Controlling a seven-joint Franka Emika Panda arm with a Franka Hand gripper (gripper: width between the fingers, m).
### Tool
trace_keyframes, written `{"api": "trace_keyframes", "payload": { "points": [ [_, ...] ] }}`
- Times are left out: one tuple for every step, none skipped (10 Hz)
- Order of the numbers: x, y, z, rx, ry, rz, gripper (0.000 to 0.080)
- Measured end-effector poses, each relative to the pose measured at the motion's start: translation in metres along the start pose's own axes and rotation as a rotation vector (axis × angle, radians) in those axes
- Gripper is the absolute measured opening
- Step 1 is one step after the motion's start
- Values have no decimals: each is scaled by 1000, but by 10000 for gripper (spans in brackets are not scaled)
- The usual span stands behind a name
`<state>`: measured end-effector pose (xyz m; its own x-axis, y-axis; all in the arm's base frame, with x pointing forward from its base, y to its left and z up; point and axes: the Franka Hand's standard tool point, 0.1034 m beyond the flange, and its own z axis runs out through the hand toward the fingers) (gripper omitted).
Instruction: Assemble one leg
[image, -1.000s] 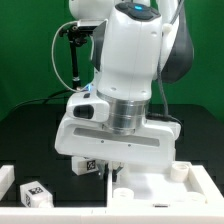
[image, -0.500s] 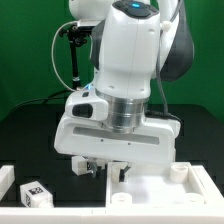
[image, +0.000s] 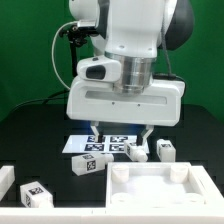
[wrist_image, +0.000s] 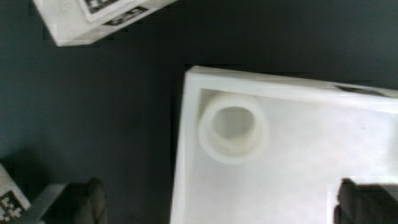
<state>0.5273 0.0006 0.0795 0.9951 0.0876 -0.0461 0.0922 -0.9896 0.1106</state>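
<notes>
Jaws now higher, clear of tray (image: 160, 200)

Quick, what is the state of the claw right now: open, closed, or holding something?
Claw: open, holding nothing.

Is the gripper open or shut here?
Open: in the wrist view the gripper has its fingers far apart, holding nothing.

No words, numbers or brand names can be read, only black-and-white square marker tags. Several stand on the marker board (image: 108, 146) behind the tray piece (image: 150, 198). One is on the first leg (image: 87, 165), just off the tray piece's far corner. Another is on the second leg (image: 35, 194), further off toward the exterior view's left.
</notes>
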Motion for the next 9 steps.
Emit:
{"api": "trace_keyframes", "payload": {
  "points": [
    [0,0,2,-1,-2,0,648],
    [-1,0,2,-1,-7,-1,648],
    [-2,-3,2,0,-13,-12,649],
    [-8,-19,2,9,19,-48,649],
    [-20,-34,2,12,4,-58,649],
    [-29,-53,1,4,-51,-62,649],
    [-34,-60,0,-6,-128,-70,649],
    [-33,-56,0,-16,-208,-68,649],
    [-31,-54,0,-27,-262,-67,649]
  ]
}}
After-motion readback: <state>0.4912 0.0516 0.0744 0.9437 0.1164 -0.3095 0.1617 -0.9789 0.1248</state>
